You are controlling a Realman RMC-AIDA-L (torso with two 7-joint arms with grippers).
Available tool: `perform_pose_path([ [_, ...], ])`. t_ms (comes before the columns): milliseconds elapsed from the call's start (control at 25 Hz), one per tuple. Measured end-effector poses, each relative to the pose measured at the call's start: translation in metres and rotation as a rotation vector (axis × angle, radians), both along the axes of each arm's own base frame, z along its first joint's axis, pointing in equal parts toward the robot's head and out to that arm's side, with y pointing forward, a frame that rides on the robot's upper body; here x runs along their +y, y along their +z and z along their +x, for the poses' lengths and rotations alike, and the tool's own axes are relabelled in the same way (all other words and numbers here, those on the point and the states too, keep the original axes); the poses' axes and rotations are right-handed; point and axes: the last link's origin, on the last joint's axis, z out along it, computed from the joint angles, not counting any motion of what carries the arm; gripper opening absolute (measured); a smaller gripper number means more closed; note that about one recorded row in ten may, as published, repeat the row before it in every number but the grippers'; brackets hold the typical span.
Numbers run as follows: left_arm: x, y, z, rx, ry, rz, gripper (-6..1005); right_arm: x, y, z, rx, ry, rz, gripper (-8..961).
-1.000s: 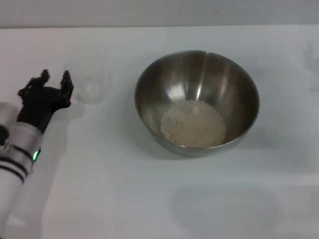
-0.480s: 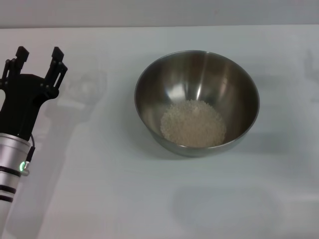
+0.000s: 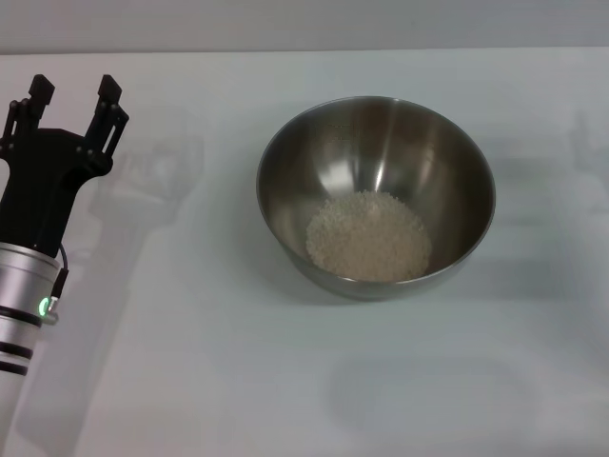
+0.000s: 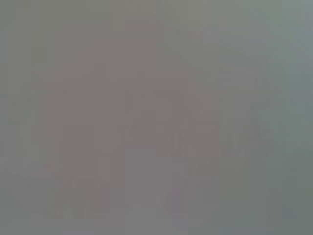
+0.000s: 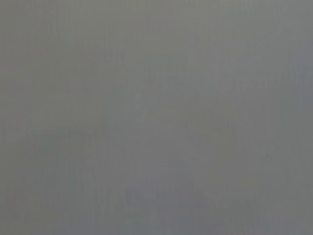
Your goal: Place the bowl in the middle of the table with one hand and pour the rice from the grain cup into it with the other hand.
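Observation:
The steel bowl point(image 3: 304, 162) stands in the middle of the white table point(image 3: 238, 381). A pale heap of rice point(image 3: 368, 236) lies at its bottom. The grain cup point(image 3: 167, 157) shows only faintly, standing upright on the table left of the bowl. My left gripper point(image 3: 74, 95) is open and holds nothing; it hovers at the table's left side, just left of the cup and apart from it. The right gripper is out of view. Both wrist views show only a blank grey surface.
The table's far edge point(image 3: 304, 49) runs along the top of the head view. Faint shadows fall on the table near the cup and at the far right.
My left gripper has drawn away from the cup, lifting and shifting slightly left, and its open fingers have spread wider. Bowl, rice and cup have stayed put.

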Motion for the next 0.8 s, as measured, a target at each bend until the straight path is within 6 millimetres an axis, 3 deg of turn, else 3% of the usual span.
perform_pose_path([
  [280,0.0068,0.0033,0.0010,0.012,-0.006,0.011,781,-0.0038,-0.0038,0.0023,0.017,-0.006,-0.020,545],
  [480,0.0080,0.0036,0.0015,0.015,-0.009,0.011,780,-0.0017,-0.0027,0.0022,0.007,-0.010,-0.015,723],
  [800,0.0084,0.0057,-0.0016,0.018,0.003,0.018,777,0.0052,-0.0008,-0.0033,-0.080,-0.004,0.009,722],
])
